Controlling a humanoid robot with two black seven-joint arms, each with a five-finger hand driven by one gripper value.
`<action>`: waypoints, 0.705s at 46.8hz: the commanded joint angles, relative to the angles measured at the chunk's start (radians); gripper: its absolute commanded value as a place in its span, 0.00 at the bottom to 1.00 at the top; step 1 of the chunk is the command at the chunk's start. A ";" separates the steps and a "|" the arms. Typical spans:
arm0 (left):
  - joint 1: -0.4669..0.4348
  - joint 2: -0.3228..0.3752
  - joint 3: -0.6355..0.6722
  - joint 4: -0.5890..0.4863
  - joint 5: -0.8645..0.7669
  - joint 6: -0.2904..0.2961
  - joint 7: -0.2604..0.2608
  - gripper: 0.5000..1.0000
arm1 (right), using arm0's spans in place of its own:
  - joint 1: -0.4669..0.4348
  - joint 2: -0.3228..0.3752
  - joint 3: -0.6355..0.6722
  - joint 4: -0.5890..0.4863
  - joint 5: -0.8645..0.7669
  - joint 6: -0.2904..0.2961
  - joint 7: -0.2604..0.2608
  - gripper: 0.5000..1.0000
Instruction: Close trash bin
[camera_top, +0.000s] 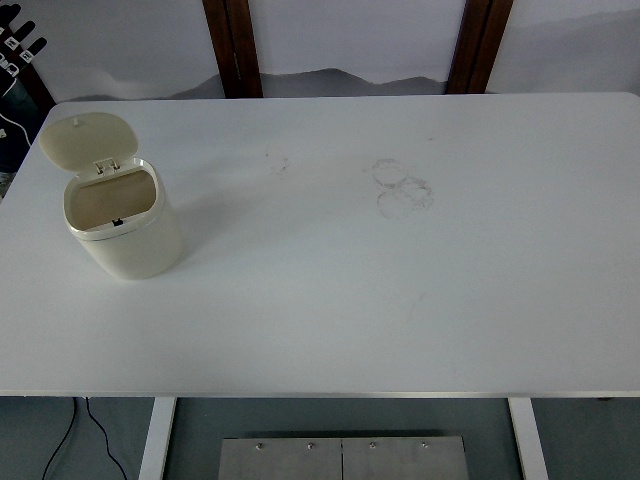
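Observation:
A cream trash bin stands on the white table near its left edge. Its round lid is flipped up and back on its hinge, so the brown inside shows. Only the black fingers of my left hand are in view, at the top left corner, spread and holding nothing, well behind and left of the bin. My right arm does not show.
Faint ring-shaped scuff marks lie on the table's middle back. Two dark wooden posts stand behind the far edge. Below the near edge are a black cable and a metal plate.

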 joint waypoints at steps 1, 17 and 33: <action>-0.001 0.002 0.001 -0.001 0.000 0.016 0.003 1.00 | 0.000 0.000 0.000 0.000 0.000 0.000 -0.001 0.99; 0.042 0.126 0.005 -0.233 0.000 0.153 0.005 1.00 | 0.000 0.000 0.000 0.000 0.000 0.000 -0.001 0.99; 0.052 0.190 0.032 -0.264 0.003 0.179 0.011 1.00 | 0.000 0.000 0.000 0.000 0.000 0.000 -0.001 0.99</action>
